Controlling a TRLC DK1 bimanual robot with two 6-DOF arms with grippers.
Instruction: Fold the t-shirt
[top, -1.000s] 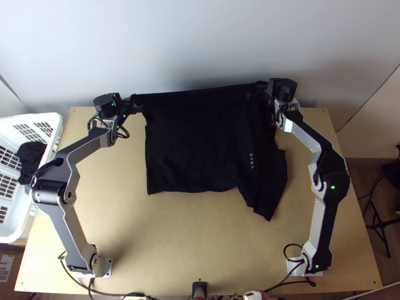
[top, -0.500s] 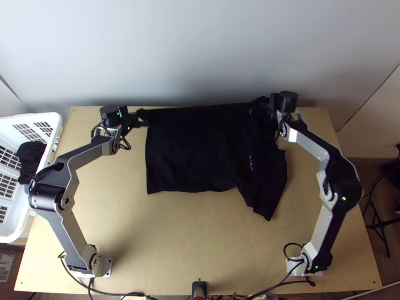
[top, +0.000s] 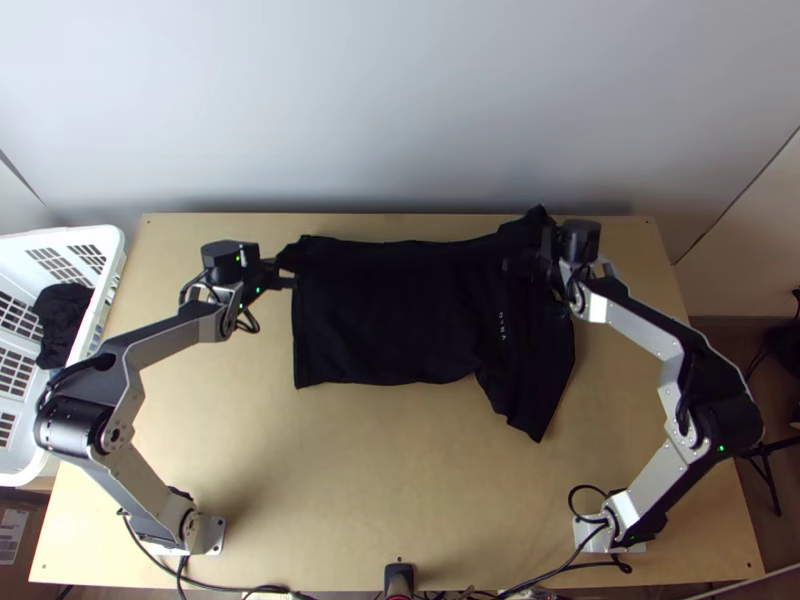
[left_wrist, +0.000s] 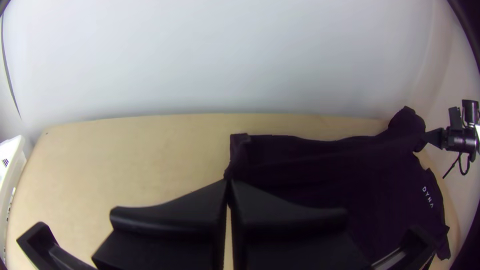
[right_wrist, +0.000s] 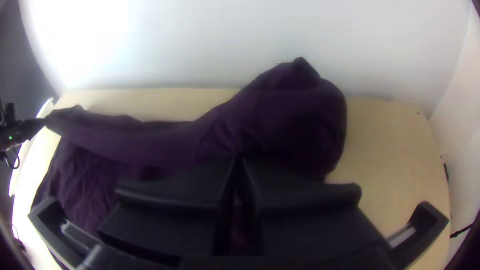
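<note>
The black t-shirt (top: 400, 320) lies toward the table's far side, its far part lifted between both grippers and the nearer part flat, with one piece slanting out at the right. At its far left corner my left gripper (top: 287, 273) is shut on the fabric; in the left wrist view the left gripper (left_wrist: 228, 182) has its tips together on the shirt (left_wrist: 320, 160). My right gripper (top: 530, 262) holds the far right part. Seen from the right wrist, the right gripper (right_wrist: 240, 160) is shut on the shirt (right_wrist: 290, 115), and cloth bulges beyond its tips.
A white basket (top: 105, 235) with dark cloth (top: 62, 318) inside stands at the table's left edge. A pale wall (top: 400, 110) rises behind the table. Bare wood (top: 380, 480) lies between the arms, in front of the shirt.
Both grippers have come back from the wall toward the table's near side, still holding the cloth. The shirt's far edge has moved with them, now slack instead of stretched straight.
</note>
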